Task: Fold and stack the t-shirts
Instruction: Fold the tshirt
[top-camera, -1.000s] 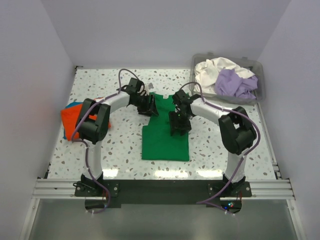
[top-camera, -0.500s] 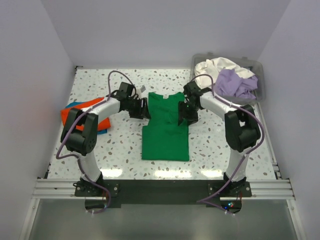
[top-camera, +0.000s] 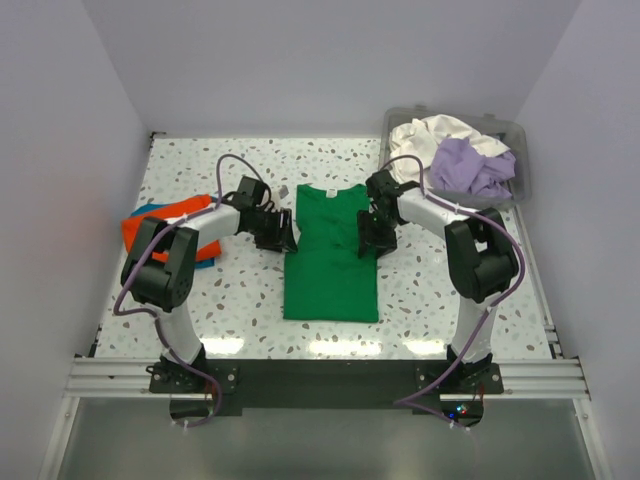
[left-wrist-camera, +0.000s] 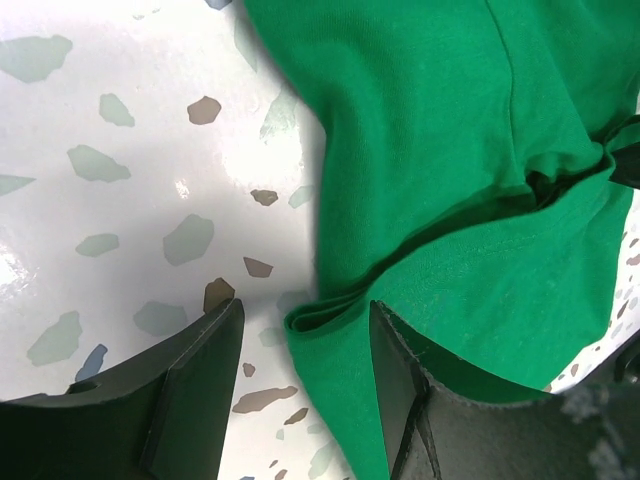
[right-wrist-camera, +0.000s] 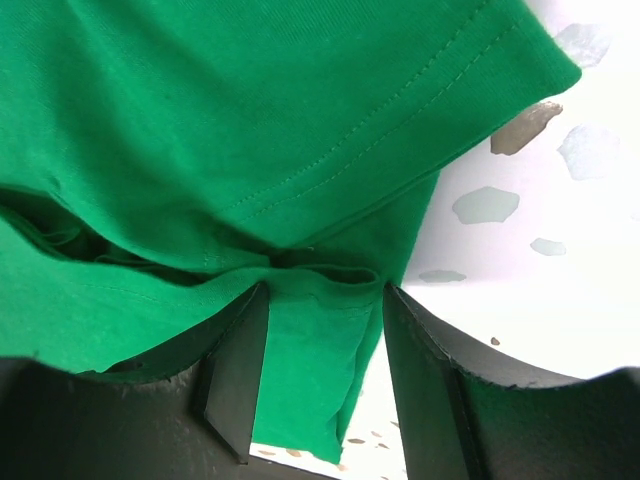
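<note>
A bright green t-shirt (top-camera: 330, 265) lies flat mid-table, folded into a narrow strip with the collar at the far end. My left gripper (top-camera: 284, 232) is open at its left edge. In the left wrist view its jaws (left-wrist-camera: 300, 370) straddle the folded green edge (left-wrist-camera: 440, 200). My right gripper (top-camera: 368, 238) is open at the shirt's right edge. In the right wrist view its jaws (right-wrist-camera: 325, 360) straddle a bunched green fold (right-wrist-camera: 300, 150). A folded orange t-shirt (top-camera: 140, 235) lies at the left on a blue one (top-camera: 206, 256).
A clear plastic bin (top-camera: 520, 190) at the back right holds a crumpled white shirt (top-camera: 425, 135) and a lavender shirt (top-camera: 470, 165). The speckled tabletop (top-camera: 440, 290) ends at a metal rail along the near edge. Plain walls close in the sides.
Both grippers have moved off the middle of the green shirt, outward to its left and right edges, and then a little nearer. The shirt's collar end now shows.
</note>
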